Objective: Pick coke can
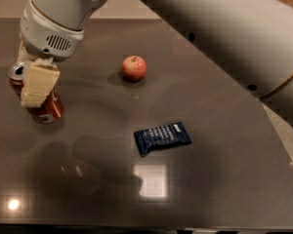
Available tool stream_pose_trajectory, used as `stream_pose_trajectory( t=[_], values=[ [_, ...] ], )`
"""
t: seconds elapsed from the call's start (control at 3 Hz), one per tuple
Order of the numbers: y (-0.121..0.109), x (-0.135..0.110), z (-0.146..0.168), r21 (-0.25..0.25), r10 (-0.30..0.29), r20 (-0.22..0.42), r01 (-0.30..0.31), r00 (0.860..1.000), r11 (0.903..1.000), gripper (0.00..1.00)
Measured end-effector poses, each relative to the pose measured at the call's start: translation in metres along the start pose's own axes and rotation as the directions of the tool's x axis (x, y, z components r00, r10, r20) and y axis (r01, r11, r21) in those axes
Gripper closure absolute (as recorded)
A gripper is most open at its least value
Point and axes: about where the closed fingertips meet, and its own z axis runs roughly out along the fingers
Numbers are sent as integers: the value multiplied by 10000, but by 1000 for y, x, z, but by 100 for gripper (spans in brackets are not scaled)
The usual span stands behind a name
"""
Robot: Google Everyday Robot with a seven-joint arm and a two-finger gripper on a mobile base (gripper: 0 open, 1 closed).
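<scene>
The coke can (50, 112), red with a silver top, is tilted at the left of the dark table (224, 189). My gripper (33, 92) is shut on it. A cream finger (38, 84) covers the can's front, and the other finger is hidden behind the can. The can looks raised off the table, with its shadow lower right of it. The large white arm reaches in from the upper right.
A red apple (134, 68) sits at the middle back of the table. A flat dark blue snack packet (162, 137) lies right of centre. The table's right edge (283, 140) runs diagonally at the far right.
</scene>
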Motion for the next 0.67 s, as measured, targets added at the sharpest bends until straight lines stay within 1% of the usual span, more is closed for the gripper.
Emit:
stream_pose_trajectory(
  t=[0.33, 0.67],
  values=[
    [-2, -33, -30, 37, -359, 126, 358, 9993, 9994, 100],
    [-2, -33, -30, 38, -360, 126, 359, 9993, 9993, 100]
  ],
)
